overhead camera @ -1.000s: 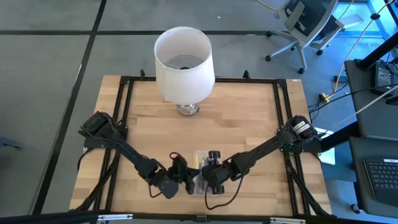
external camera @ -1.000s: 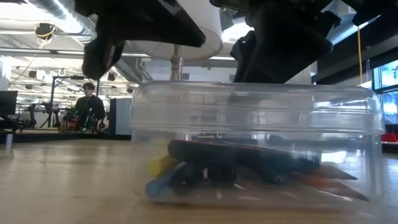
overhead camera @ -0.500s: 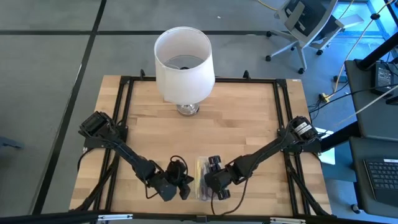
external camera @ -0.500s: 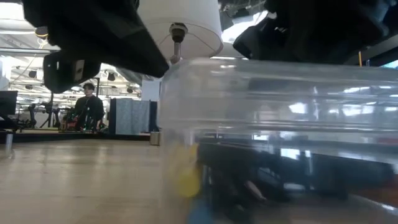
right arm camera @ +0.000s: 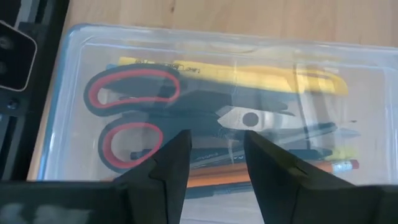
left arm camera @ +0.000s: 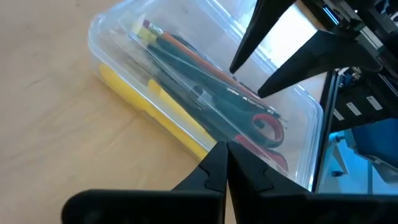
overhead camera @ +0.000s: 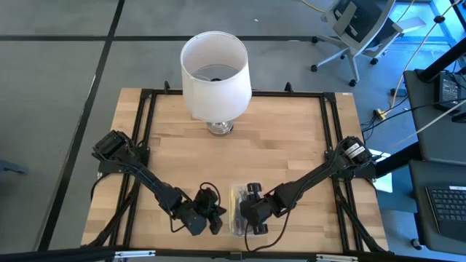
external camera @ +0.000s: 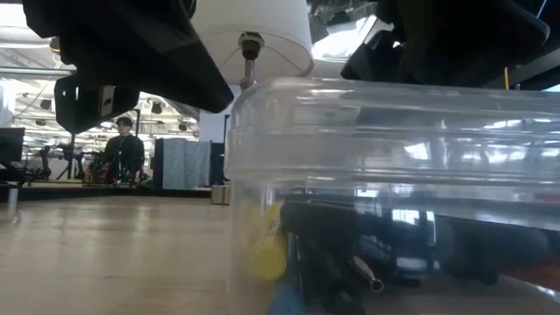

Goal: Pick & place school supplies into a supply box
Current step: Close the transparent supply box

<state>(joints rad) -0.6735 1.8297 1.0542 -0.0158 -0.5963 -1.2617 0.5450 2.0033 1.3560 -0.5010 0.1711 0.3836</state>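
The clear supply box point(overhead camera: 237, 198) lies near the table's near edge, lid on. The school supplies lie inside it: red-handled scissors point(right arm camera: 130, 118), a yellow pen point(right arm camera: 236, 74), an orange pencil point(right arm camera: 217, 182) and dark pens. My left gripper point(left arm camera: 225, 149) is shut, and its tips stand at the box's left long wall. My right gripper point(right arm camera: 216, 146) is open and points steeply down over the lid, above the scissors. In the high view the left gripper point(overhead camera: 217, 217) and the right gripper point(overhead camera: 247, 215) flank the box. My left gripper's shut fingertips point(left arm camera: 221, 154) are at about lid height, just beside the box's long wall point(left arm camera: 186, 138), slanting down from the table's left; whether they press on it I cannot tell. My right gripper's open fingers point(left arm camera: 264, 87) come down onto the lid point(left arm camera: 292, 102); whether they touch it I cannot tell.
A lamp with a large white shade point(overhead camera: 215, 73) stands at the table's far middle. A black frame point(overhead camera: 138, 145) runs around the wooden top. A person point(external camera: 122, 153) is in the room far behind the table.
The box has slid on the table. The low view earlier showed its long side whole, and now it shows the box closer and running out of the picture at the right. Both grippers shifted a little toward the near edge with it, and the left one tipped.
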